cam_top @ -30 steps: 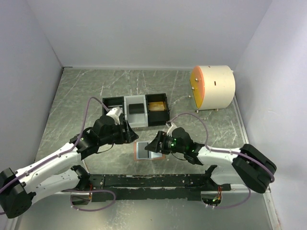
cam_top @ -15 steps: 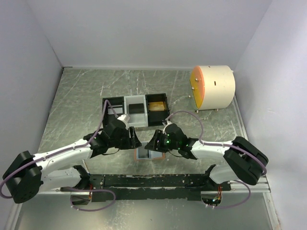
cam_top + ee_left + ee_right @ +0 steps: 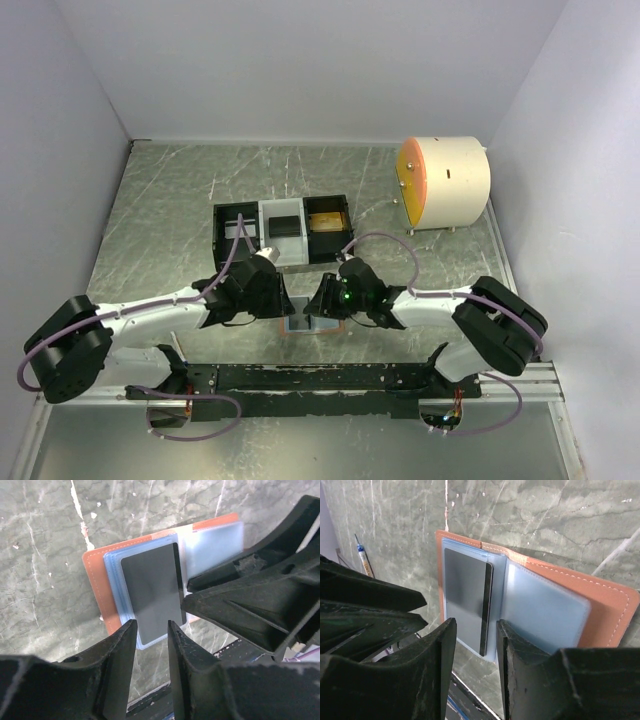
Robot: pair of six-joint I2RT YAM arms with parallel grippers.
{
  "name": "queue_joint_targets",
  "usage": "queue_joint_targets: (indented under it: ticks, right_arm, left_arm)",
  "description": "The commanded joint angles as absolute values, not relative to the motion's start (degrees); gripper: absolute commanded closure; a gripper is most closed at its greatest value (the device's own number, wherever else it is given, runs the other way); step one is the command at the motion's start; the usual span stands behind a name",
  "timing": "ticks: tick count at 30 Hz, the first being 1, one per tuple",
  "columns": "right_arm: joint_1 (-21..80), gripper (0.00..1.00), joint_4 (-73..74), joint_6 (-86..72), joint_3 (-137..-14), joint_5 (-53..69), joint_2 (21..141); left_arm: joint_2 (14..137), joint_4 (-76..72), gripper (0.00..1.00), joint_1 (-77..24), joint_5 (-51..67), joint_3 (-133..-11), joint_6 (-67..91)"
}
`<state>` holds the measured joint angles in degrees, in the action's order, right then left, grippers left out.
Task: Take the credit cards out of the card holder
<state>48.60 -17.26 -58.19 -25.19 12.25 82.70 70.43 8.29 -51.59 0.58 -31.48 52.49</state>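
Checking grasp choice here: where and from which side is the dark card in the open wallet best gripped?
Probably by its long edge beside the fold, coming from above: the dark card lies flat in the open wallet, and only that edge looks slightly raised.

A robotics lab test cell; plain white panel walls (image 3: 300, 70) box in a grey marble-patterned tabletop (image 3: 170, 200); a black slotted metal rail (image 3: 320, 378) carries two white-and-black robot arms (image 3: 150, 315); loose purple cables (image 3: 385, 236) trail
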Motion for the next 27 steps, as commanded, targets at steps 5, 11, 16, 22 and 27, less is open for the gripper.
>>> queue_joint_targets:
  ticks: [5,11,16,22,27]
  right_arm:
    - [47.8,0.7,-15.2,-57.7,-27.5,10.1,84.6]
    - [47.6,0.73,-16.6,-58.9,-26.2,10.0,85.2]
    - [47.5,0.75,-17.2,-59.0,-25.9,10.6,86.1]
    - [47.3,0.79,-19.7,-60.3,-24.9,11.0,86.6]
    - [47.2,0.83,-20.1,-60.6,-25.0,11.7,86.8]
  left_arm:
    - [73.7,2.3,0.62,-53.2,-3.2,-34.2,52.7]
    - [78.2,7.6,0.66,-53.8,-5.8,-36.6,53.3]
    - [78.5,10.6,0.65,-54.2,-7.8,-36.4,53.0]
    - [78.6,7.6,0.66,-54.3,-5.8,-34.6,53.6]
    - [79.9,8.3,0.74,-55.1,-6.4,-35.0,53.9]
